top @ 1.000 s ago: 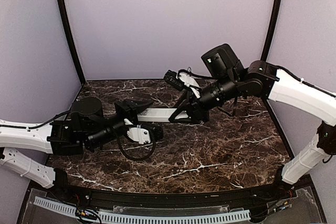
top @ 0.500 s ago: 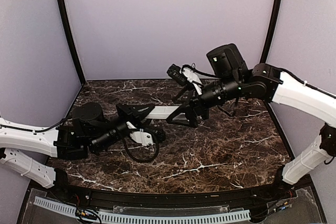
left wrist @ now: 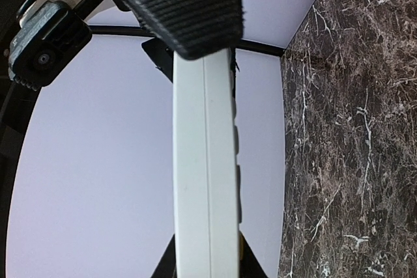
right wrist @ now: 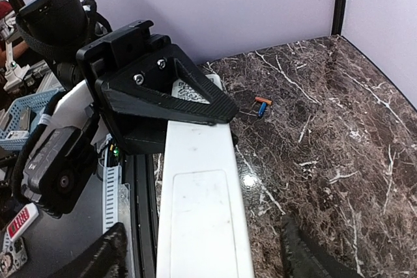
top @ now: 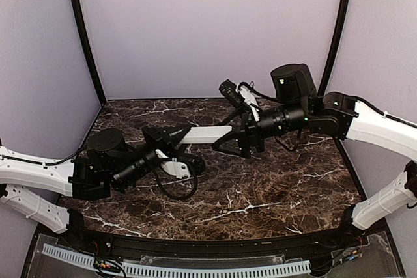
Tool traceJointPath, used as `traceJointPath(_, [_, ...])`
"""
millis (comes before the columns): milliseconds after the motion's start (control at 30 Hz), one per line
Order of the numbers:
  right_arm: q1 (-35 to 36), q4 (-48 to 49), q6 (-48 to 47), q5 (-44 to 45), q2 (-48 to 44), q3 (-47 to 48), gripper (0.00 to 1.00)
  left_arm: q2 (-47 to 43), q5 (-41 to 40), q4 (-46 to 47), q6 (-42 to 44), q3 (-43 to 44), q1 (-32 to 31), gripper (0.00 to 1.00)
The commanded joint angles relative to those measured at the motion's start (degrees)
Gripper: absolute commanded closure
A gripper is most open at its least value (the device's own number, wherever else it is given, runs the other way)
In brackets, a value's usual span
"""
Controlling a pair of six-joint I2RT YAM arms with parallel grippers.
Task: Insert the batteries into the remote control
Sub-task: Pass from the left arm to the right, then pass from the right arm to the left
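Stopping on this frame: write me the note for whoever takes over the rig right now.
Grippers: the left gripper is shut on one end of the remote control, holding it above the table. The right gripper is open, its fingers either side of the other end, not gripping.
Things: both batteries lie on the table.
Done: remote control lifted.
Left: load both batteries.

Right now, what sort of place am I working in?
Most likely a robotics lab test cell: plain lilac wall panels joined by black posts enclose a marble-patterned tabletop, and past its edge the right wrist view shows a blue basket and loose gear.
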Motion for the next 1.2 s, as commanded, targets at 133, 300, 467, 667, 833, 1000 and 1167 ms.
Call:
traceJointPath(133, [-0.2,3.6,-1.3,-3.1,1.4,0.6,0.61,-0.8,0.5,1.3,-1.6,-0.1,-0.6,1.0])
traceJointPath(300, [-0.2,3.8,-2.6,-5.1,1.1,0.1,0.8,-1.4,0.9,-1.3,-5.0,0.6,-0.6,1.0])
traceJointPath(467, [-0.2,0.4,-7.2,-4.3,0.8,0.4,1.0,-2.4,4.4,-21.3,-21.0,8.7,-0.5,0.53])
traceJointPath(667, [-0.2,-2.3,-15.4,-4.3,-1.3,-0.1,1.0,-5.4,17.9,-42.9,-43.1,17.5,3.0,0.1])
traceJointPath(833, [0.6,-3.8,-21.5,-3.7,-2.7,0.0,1.0,-6.2,27.6,-52.0,-52.4,21.9,6.6,0.04])
traceJointPath(1000, [3.3,-4.2,-27.8,0.1,-3.4,0.2,1.0,-5.1,31.7,-52.9,-53.9,23.8,7.2,0.06])
traceJointPath(1167, [4.1,-2.4,-28.7,1.1,-4.1,0.3,1.0,-2.7,31.9,-53.2,-52.6,25.0,7.4,0.22])
